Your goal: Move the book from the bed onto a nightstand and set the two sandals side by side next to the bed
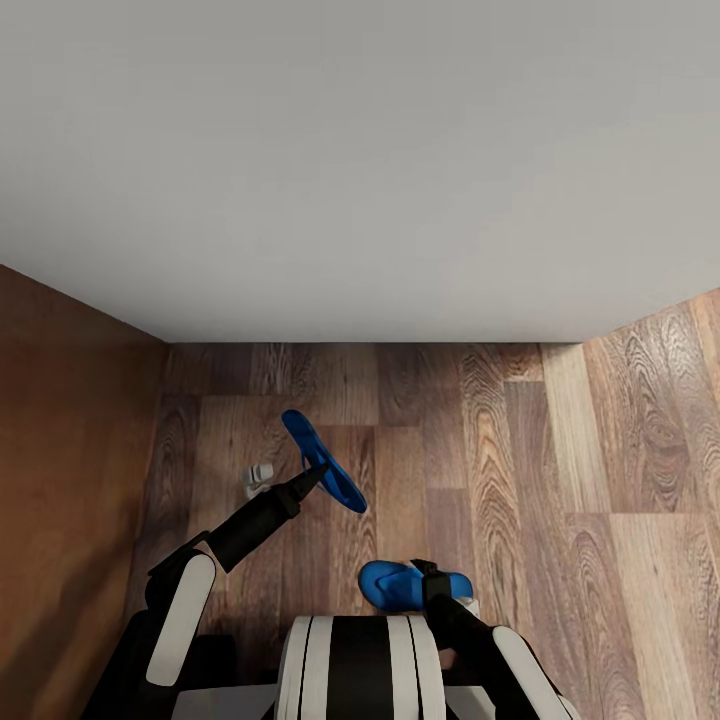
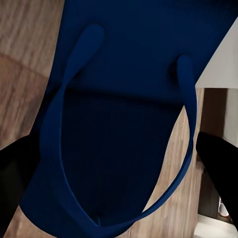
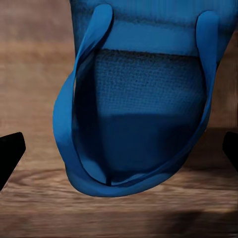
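Two bright blue sandals show over the wood-plank floor beside the bed (image 1: 360,170), whose pale grey mattress spans the far side. One sandal (image 1: 322,460) (image 2: 124,124) hangs tilted on edge above the floor, with my left gripper (image 1: 318,476) shut across its width and dark fingers (image 2: 218,173) at both sides. The other sandal (image 1: 398,585) (image 3: 139,114) lies flat on the floor close to my trunk. My right gripper (image 1: 432,578) hovers over it, open, its fingertips (image 3: 11,153) standing wider than the sole. The book and nightstand are out of view.
A tall brown wooden surface (image 1: 70,430) borders the floor strip on the left. A small white part is mounted on the left arm's wrist. Open plank floor (image 1: 600,470) stretches to the right.
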You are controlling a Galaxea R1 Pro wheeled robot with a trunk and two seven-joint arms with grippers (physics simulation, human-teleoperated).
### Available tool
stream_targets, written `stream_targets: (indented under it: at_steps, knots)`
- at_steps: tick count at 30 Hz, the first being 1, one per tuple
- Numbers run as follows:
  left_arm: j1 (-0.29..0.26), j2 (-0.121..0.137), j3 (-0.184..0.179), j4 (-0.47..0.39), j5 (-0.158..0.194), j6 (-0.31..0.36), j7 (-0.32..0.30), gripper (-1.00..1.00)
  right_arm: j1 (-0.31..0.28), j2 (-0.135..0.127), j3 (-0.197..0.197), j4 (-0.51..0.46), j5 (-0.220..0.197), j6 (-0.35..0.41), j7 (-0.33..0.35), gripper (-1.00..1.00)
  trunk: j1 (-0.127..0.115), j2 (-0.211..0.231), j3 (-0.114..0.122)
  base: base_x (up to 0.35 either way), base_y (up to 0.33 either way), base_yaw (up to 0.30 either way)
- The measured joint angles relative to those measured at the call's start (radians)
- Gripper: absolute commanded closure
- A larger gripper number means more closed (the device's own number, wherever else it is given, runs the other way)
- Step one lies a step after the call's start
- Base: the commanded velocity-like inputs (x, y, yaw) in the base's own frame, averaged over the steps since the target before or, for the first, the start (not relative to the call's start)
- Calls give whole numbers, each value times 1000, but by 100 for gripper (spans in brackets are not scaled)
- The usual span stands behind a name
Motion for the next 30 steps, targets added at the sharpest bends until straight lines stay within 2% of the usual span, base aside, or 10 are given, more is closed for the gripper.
stream_targets:
  at_steps: [2,5,30]
  knots:
    - [0,0,0,0,0,0,0,100,0,0,0,0,3,-64,1,-100,0,0,0,0,0,0]
    - [0,0,0,0,0,0,0,100,0,0,0,0,4,-105,2,-100,0,0,0,0,0,0]
    - [0,0,0,-1,0,-1,-1,100,0,0,0,2,3,-102,5,-100,0,0,0,0,0,0]
